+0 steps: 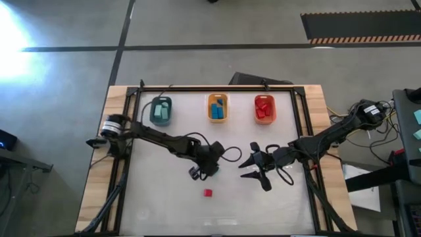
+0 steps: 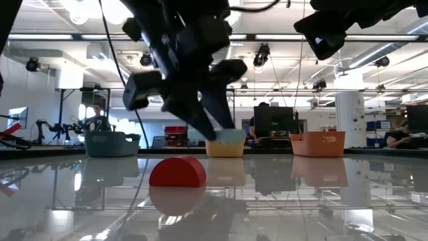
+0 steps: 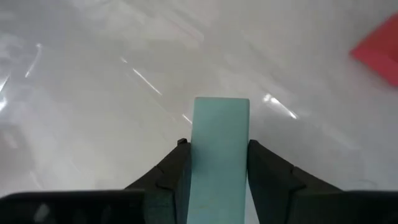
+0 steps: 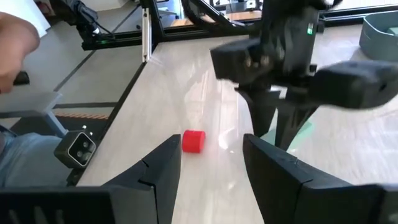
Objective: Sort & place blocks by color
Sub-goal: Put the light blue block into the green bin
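My left gripper is at the table's middle, shut on a pale mint-teal bar block; the low view shows the left gripper above the tabletop. A lone red block lies flat on the table just nearer than the left gripper, and also shows as the red block ahead of my right gripper's fingers. My right gripper hangs open to the right of the left one, touching nothing. More blocks lie in the three trays at the far edge. My left gripper pinches the mint-teal bar by its two long sides, one finger on each side, the fingers crosswise to the bar. The bar's free end sticks out beside the fingertips. The fingers slant downward and the bar is clear of the table.
Three trays stand in a row at the far edge: dark teal tray with teal blocks, yellow-orange tray with blue blocks, orange-red tray with red blocks. Black frame rails border the table. Bare tabletop spreads toward the near edge.
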